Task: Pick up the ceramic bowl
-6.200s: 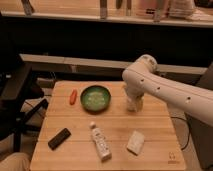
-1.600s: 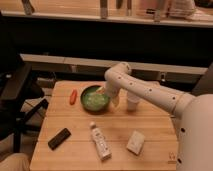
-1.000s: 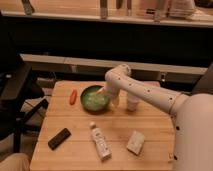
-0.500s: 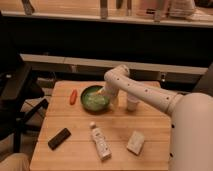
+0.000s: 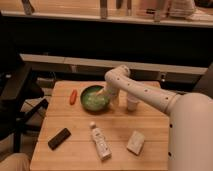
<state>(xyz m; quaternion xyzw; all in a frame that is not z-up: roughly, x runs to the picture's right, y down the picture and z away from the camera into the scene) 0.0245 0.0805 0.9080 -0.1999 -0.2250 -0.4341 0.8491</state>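
Observation:
The ceramic bowl (image 5: 93,98) is round and green with a darker rim, sitting on the wooden table (image 5: 75,127) toward its back middle. My white arm reaches in from the right and bends down at the bowl's right rim. The gripper (image 5: 106,96) is at that right edge, low against the bowl, mostly hidden by the wrist. A small white cup (image 5: 132,103) stands just right of the arm.
An orange-red carrot-like item (image 5: 73,96) lies left of the bowl. A black flat object (image 5: 59,138) is at the front left, a white bottle (image 5: 100,141) lies in front, and a pale sponge-like block (image 5: 135,142) sits at the front right. A dark chair (image 5: 17,100) stands to the left.
Over the last seconds the arm swung from the table's right side to the bowl's right rim. In the last half second it barely shifted; the bowl has stayed in place.

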